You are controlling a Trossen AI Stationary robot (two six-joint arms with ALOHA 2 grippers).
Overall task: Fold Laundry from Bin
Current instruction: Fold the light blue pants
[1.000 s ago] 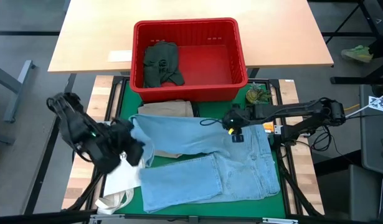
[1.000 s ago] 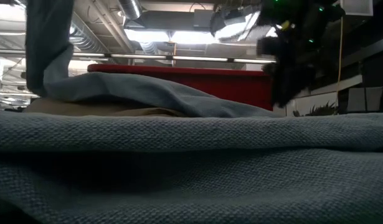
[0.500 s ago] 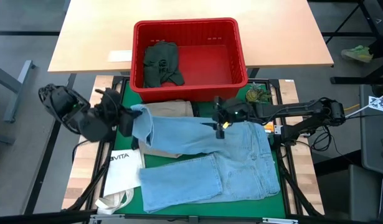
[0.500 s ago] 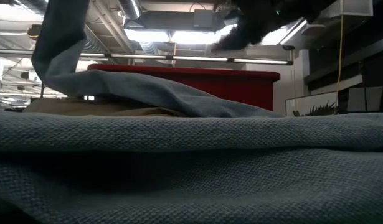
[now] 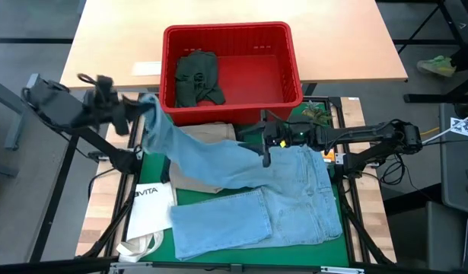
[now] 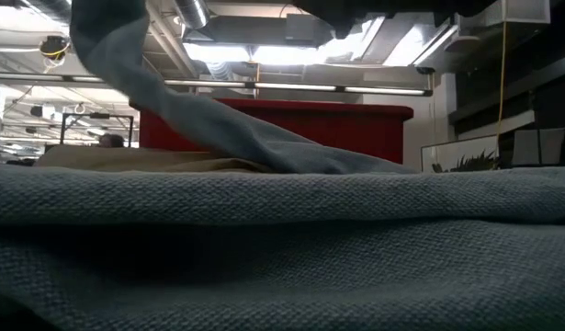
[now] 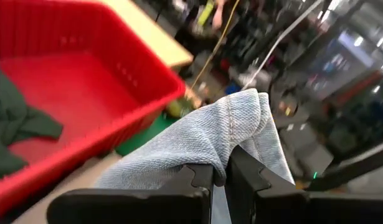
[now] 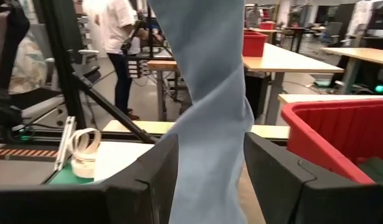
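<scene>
The red bin (image 5: 232, 70) stood at the far edge of the green mat (image 5: 294, 253), holding only a crumpled dark green piece (image 5: 197, 78) in its left half; its right half showed bare red floor.

The left gripper (image 5: 139, 112) was clamped on the hem of one leg of the light blue jeans (image 5: 283, 199). A second earlier it had been low over the mat's left edge near the white VITA tote bag (image 5: 148, 211); it had since risen and swung out past the table's left side, drawing that leg up into a taut diagonal span beside the bin's left front corner. The right gripper (image 5: 265, 144), fingers apart with the raised leg beyond them, had moved leftward over the upper leg.

Khaki trousers (image 5: 205, 134) lay under the jeans just in front of the bin. The rest of the jeans lay flat on the mat. In the right wrist view a person (image 8: 124, 37) stood in the room beyond.
</scene>
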